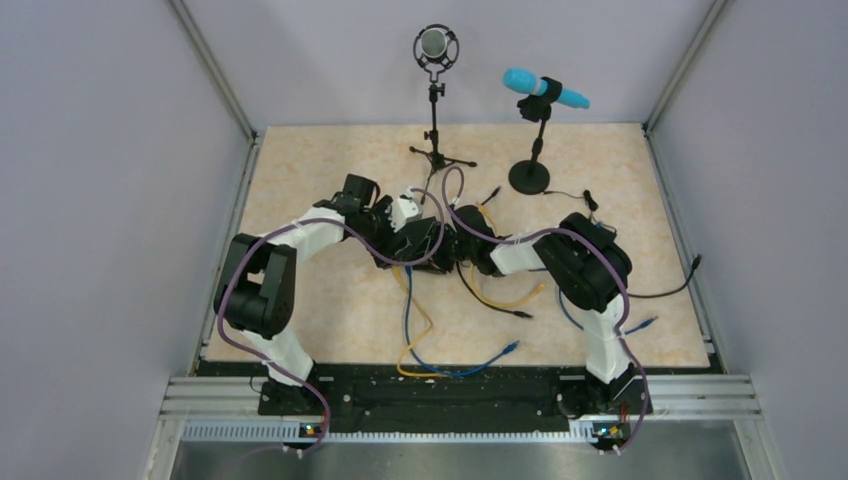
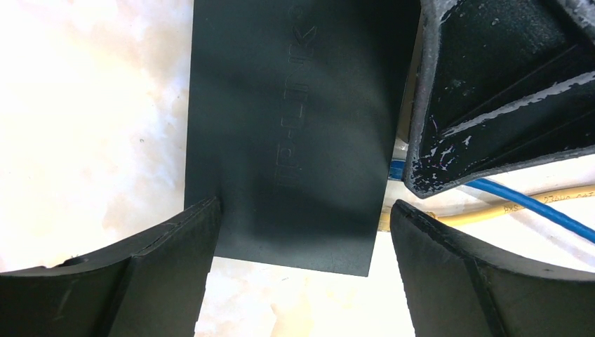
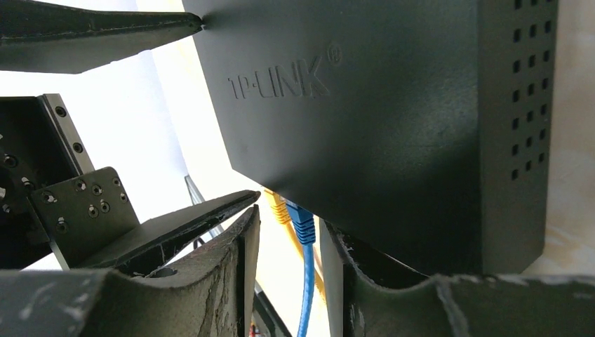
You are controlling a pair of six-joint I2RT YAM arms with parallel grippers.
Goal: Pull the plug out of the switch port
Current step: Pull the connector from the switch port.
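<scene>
- Plug (image 3: 302, 214), top external view: not visible; buried with the switch under the two wrists meeting mid-table.
- Same view: left gripper (image 1: 402, 222) and right gripper (image 1: 460, 240) nose to nose; finger states unreadable from above. Blue cable (image 1: 408, 320) and yellow cable (image 1: 500, 300) trailing loose toward the near edge.
- Left wrist view: switch (image 2: 288, 140) flat on the table (image 2: 84, 105), straddled by the left fingers (image 2: 175, 246). Spread wide, one pad at the box edge, the other just beside it with a slit of light between; judged released, not clamping.
- Same view: one right-gripper finger (image 2: 491, 91) set close against the cabled edge; covers the switch port; only a sliver of blue connector showing.
- Right wrist view: plug seated in the box edge, yellow plug (image 3: 276, 206) just beside it. Right fingers (image 3: 231, 281) drawn close on either side of the blue cable, just short of the plug; cannot tell whether pinching or merely flanking.
- Switch port itself lost in shadow under the box; latch tab not discernible.
- Risk: pulling with the box unclamped; would drag switch and plug together, plug left seated.
- Risk: gripping cable instead of plug body; latch unreleased, cable strained or slipping.
- Risk: catching the neighbouring yellow plug; wrong cable out.
</scene>
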